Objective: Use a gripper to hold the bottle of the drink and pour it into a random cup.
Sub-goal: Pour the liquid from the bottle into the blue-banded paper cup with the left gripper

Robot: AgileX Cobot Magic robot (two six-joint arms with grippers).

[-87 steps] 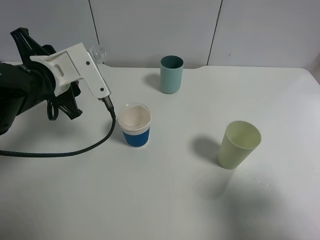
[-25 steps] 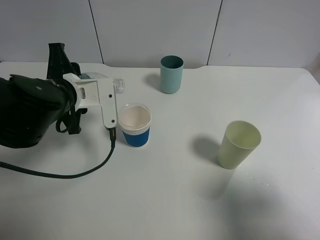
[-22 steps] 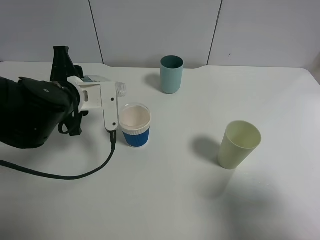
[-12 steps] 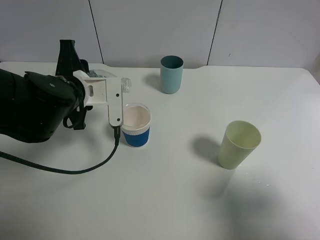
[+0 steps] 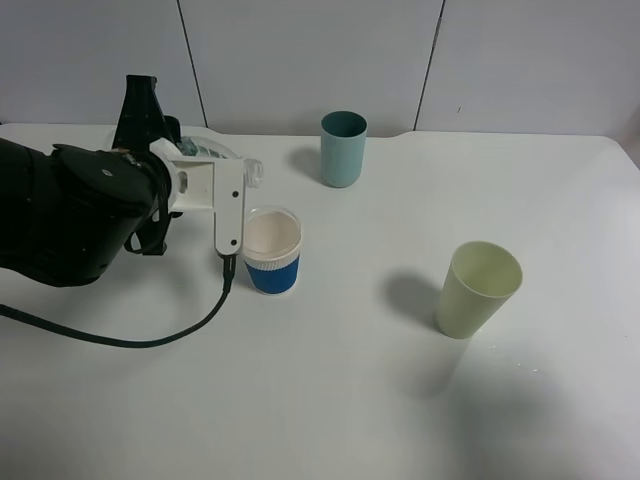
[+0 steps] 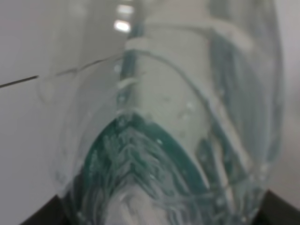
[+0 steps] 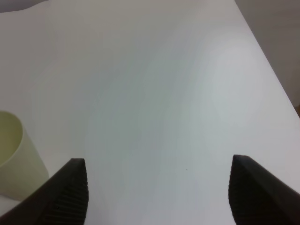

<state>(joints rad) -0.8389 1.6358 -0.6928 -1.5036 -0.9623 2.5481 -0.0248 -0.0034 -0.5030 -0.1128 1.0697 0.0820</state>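
My left gripper [image 5: 222, 168], a white boxy head on the bulky black arm, is shut on the clear bottle [image 5: 245, 171]. The bottle lies tipped nearly on its side. Its open mouth points right, just above and behind the rim of the blue and white paper cup [image 5: 270, 250]. In the left wrist view the bottle [image 6: 159, 140] fills the frame, its green label showing through the plastic. I cannot see any liquid stream. My right gripper [image 7: 164, 192] is open and empty over bare table, out of the exterior view.
A teal cylindrical cup [image 5: 343, 148] stands at the back centre. A pale green tapered cup [image 5: 478, 288] stands at the right, and also shows in the right wrist view [image 7: 11, 161]. The left arm's black cable [image 5: 150, 335] loops across the white table [image 5: 330, 400] in front of the blue cup.
The left arm has swung right toward the blue cup and rolled its wrist, tipping the bottle further onto its side. The bottle's mouth now sits closer to the cup's rim.
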